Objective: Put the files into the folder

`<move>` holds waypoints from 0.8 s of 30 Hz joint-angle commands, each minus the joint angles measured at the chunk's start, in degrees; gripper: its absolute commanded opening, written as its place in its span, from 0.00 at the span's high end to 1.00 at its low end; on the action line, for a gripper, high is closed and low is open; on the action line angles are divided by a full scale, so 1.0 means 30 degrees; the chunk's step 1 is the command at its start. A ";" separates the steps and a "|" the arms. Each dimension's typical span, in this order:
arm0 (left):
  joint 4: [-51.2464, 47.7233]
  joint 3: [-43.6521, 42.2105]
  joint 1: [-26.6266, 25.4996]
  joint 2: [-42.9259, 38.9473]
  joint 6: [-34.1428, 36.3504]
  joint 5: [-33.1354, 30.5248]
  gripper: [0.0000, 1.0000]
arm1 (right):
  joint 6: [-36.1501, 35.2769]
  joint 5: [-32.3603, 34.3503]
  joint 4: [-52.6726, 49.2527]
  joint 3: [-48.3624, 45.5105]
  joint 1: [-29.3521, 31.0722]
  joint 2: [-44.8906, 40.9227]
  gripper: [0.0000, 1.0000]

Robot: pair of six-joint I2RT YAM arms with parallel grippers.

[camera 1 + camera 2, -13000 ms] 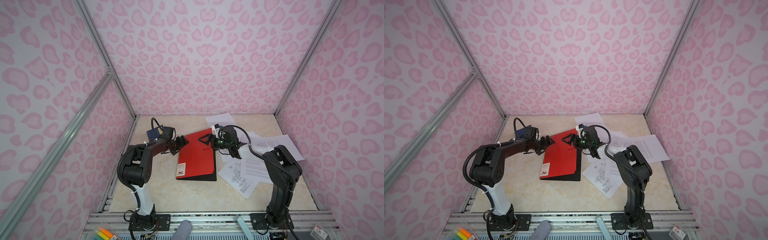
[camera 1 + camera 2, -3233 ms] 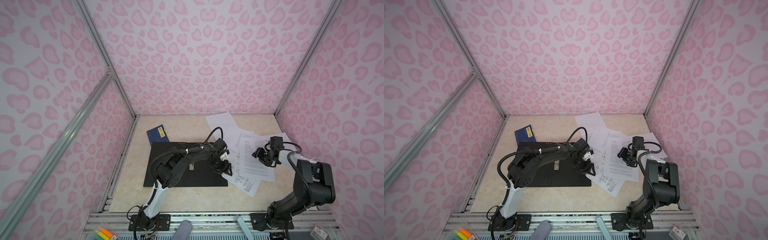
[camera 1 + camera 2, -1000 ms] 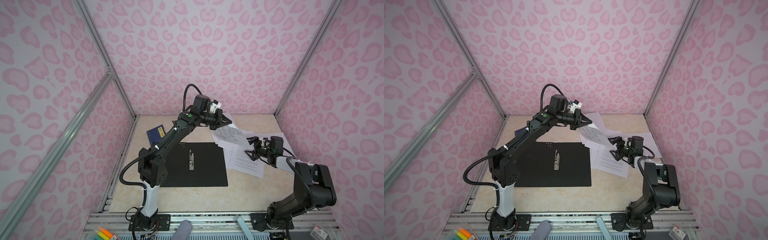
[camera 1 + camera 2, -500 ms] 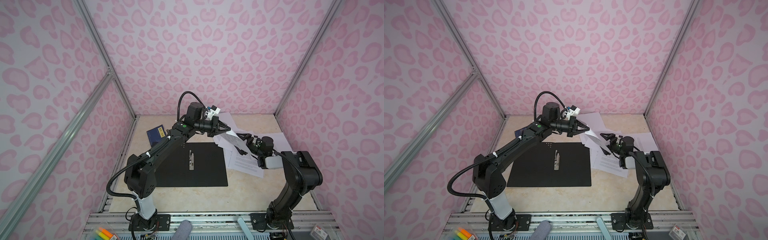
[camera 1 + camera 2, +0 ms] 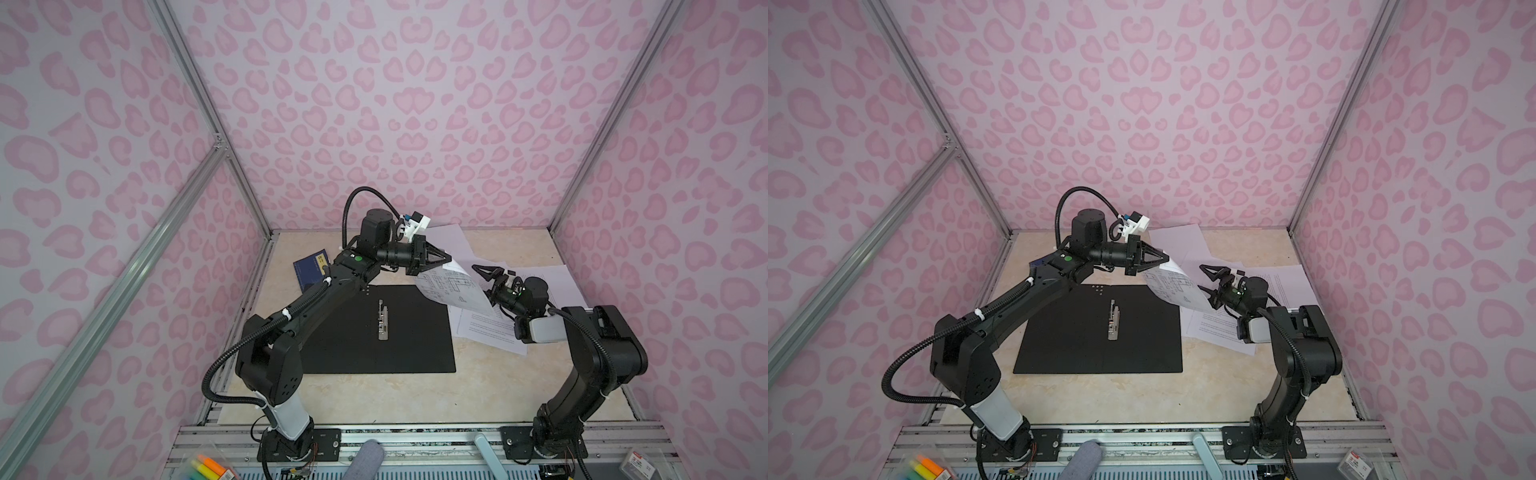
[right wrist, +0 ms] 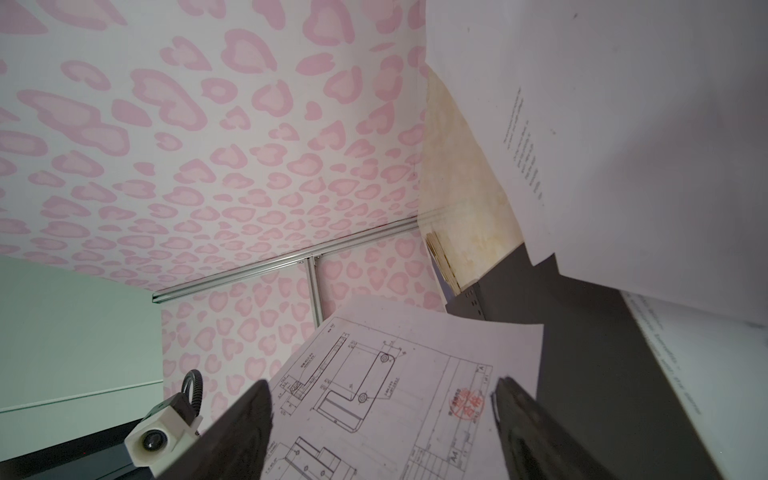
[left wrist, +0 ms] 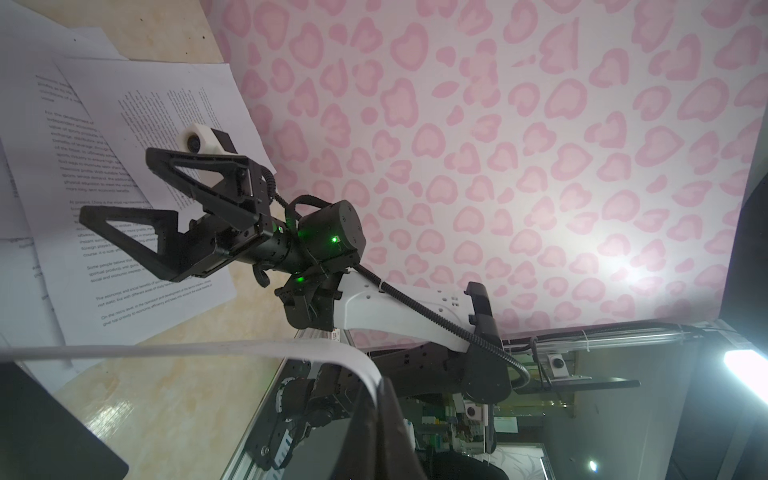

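The folder (image 5: 415,340) (image 5: 1059,332) lies open on the table, black inside up, with its metal clip (image 5: 382,320) in the middle. My left gripper (image 5: 449,259) (image 5: 1168,259) (image 7: 380,399) is shut on the top corner of one of the files, a sheet with line drawings (image 5: 451,291) (image 5: 1177,293) (image 6: 395,395), which hangs over the folder's far right corner. My right gripper (image 5: 488,281) (image 5: 1210,282) (image 6: 382,415) (image 7: 114,183) is open, with the sheet hanging just in front of its fingers. More files (image 5: 494,328) (image 5: 1221,330) (image 7: 145,270) lie on the table to the right.
A small blue booklet (image 5: 309,268) lies at the far left, beside the left arm. A box of highlighters (image 5: 210,467) sits on the front rail. Pink patterned walls close in the back and both sides.
My left gripper has lifted the drawing sheet up off the table. My right gripper has moved to the right, to the sheet's hanging edge, still open.
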 commanded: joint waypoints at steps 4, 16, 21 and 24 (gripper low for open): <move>0.1146 0.1947 -0.0017 0.1209 0.0026 0.0755 0.94 | -0.0415 -0.0211 -0.0198 0.0004 -0.0070 0.0720 0.02; 0.4104 0.4625 -0.0189 0.3528 -0.1929 0.1426 0.93 | 0.3531 0.0042 0.5503 0.0474 0.0183 0.3810 0.02; 0.5770 0.4830 -0.0507 0.4073 -0.2991 0.1694 0.93 | 0.5466 0.0671 0.8259 0.0939 0.0352 0.5044 0.02; 0.6352 0.4254 -0.0847 0.3933 -0.3106 0.1840 0.93 | 0.5715 0.0810 0.8400 0.1145 0.0466 0.4977 0.02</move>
